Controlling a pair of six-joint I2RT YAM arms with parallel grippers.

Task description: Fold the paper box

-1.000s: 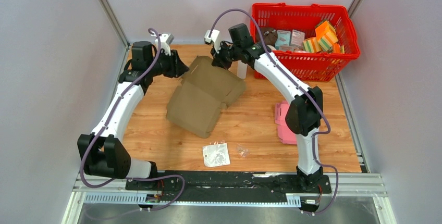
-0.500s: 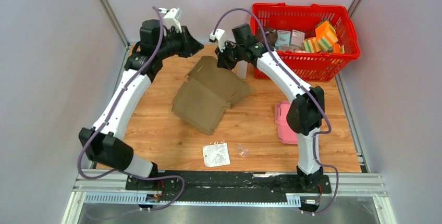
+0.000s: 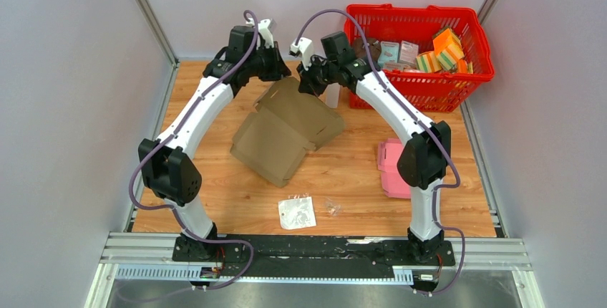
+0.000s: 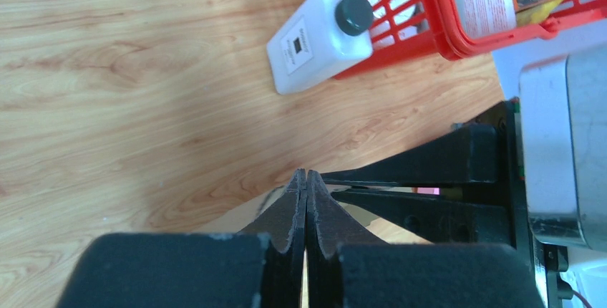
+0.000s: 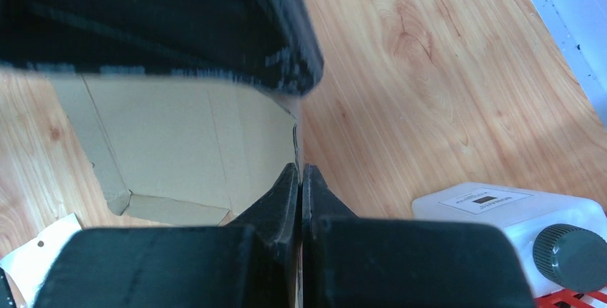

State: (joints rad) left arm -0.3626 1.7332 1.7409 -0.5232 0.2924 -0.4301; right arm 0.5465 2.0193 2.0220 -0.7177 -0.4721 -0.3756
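The left gripper (image 3: 282, 73) has swung over beside the right gripper (image 3: 305, 84), jaws closed. The right pinches the paper box (image 3: 279, 136) by its flap.

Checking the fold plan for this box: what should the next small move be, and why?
Probably open the left gripper and ease it onto the far flap of the paper box. The right gripper is shut on that flap's edge, while the left one sits shut beside it, apparently pinching nothing; a second hold should steady the fold.

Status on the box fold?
Left gripper shut, seemingly empty. Right gripper shut on paper box flap. Box not yet folded up. White bottle close beside it.
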